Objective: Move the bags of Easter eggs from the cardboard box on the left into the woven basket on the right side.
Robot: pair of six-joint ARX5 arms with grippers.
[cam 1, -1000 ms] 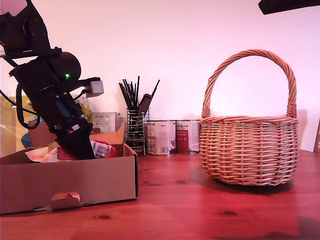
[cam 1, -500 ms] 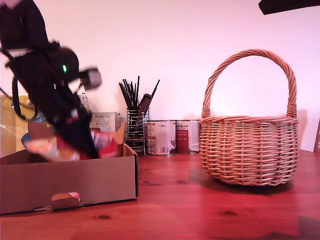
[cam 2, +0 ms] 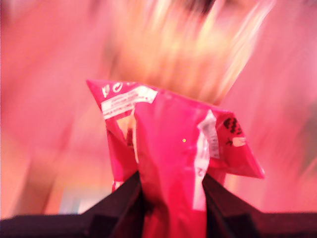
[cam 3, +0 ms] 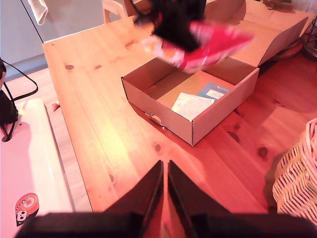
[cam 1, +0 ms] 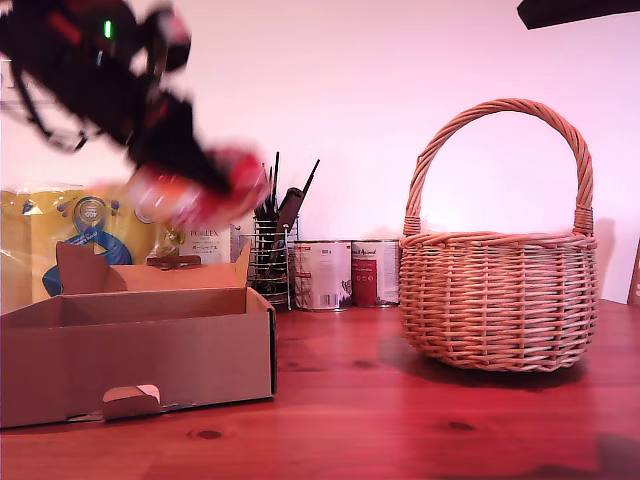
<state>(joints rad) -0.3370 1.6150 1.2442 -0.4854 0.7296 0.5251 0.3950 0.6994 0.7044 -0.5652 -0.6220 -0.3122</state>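
Note:
My first gripper (cam 2: pixel 171 198) is shut on a red-and-white bag of Easter eggs (cam 2: pixel 173 139). In the exterior view the arm and this bag (cam 1: pixel 195 190) are blurred, high above the cardboard box (cam 1: pixel 150 350) at that view's left. The second wrist view looks down on the bag (cam 3: pixel 203 47) over the open box (cam 3: pixel 148 94). A white packet (cam 3: pixel 192 105) and a bluish one (cam 3: pixel 214 90) lie on the box floor. The woven basket (cam 1: pixel 498 300) stands at the exterior view's right, its rim (cam 3: pixel 299 183) edging into the second wrist view. My second gripper (cam 3: pixel 165 183) hangs shut and holds nothing.
Behind the box are a large yellow plastic pack (cam 1: pixel 60 240), a white Porlex carton (cam 1: pixel 205 243), a black wire utensil holder (cam 1: pixel 268 260) and two cans (cam 1: pixel 345 273). A dark arm part (cam 1: pixel 580 10) shows at the exterior view's top right. The table edge (cam 3: pixel 64 124) drops to the floor.
My first gripper has risen out of the cardboard box with the red-and-white bag and swung up toward the exterior view's right. The yellow pack behind the box is now uncovered.

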